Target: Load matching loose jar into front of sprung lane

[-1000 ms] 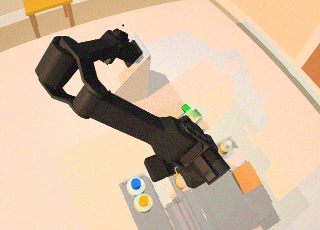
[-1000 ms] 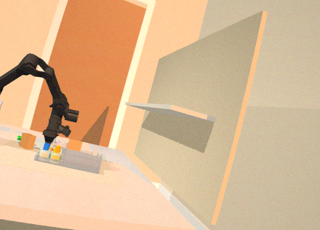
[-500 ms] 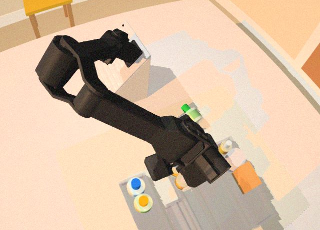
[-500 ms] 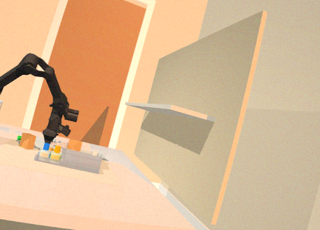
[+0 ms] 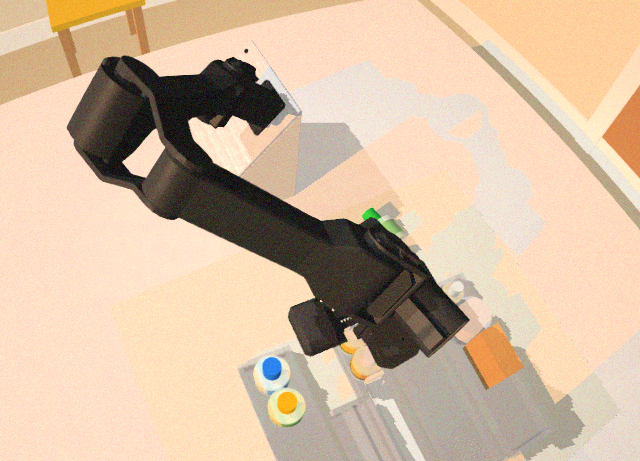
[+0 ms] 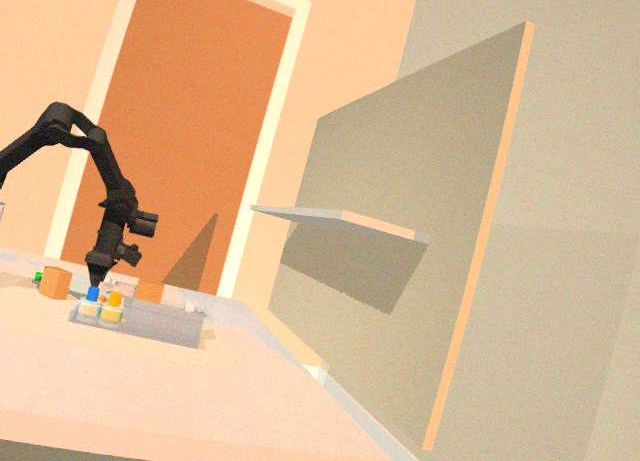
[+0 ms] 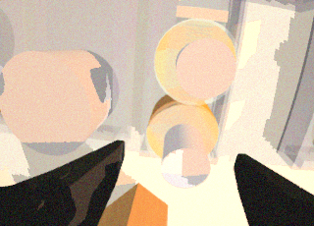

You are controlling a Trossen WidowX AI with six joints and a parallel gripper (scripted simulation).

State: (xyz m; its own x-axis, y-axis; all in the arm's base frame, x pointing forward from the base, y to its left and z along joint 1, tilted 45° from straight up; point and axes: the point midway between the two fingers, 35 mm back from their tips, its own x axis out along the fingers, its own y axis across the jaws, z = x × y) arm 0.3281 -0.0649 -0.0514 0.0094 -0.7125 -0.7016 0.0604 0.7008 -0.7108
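Front jar (image 5: pixel 349 347) (image 7: pixel 182 115): amber body, narrow pale cap, just before rear jar (image 5: pixel 360 367) (image 7: pixel 167 54)
Axis: near vertical, cap up
Claw (image 5: pixel 354 333) (image 6: pixel 95 283) (image 7: pixel 180 154): spread, pinching nothing

Orange box (image 6: pixel 54 282) beside black arm (image 6: pixel 109 187).
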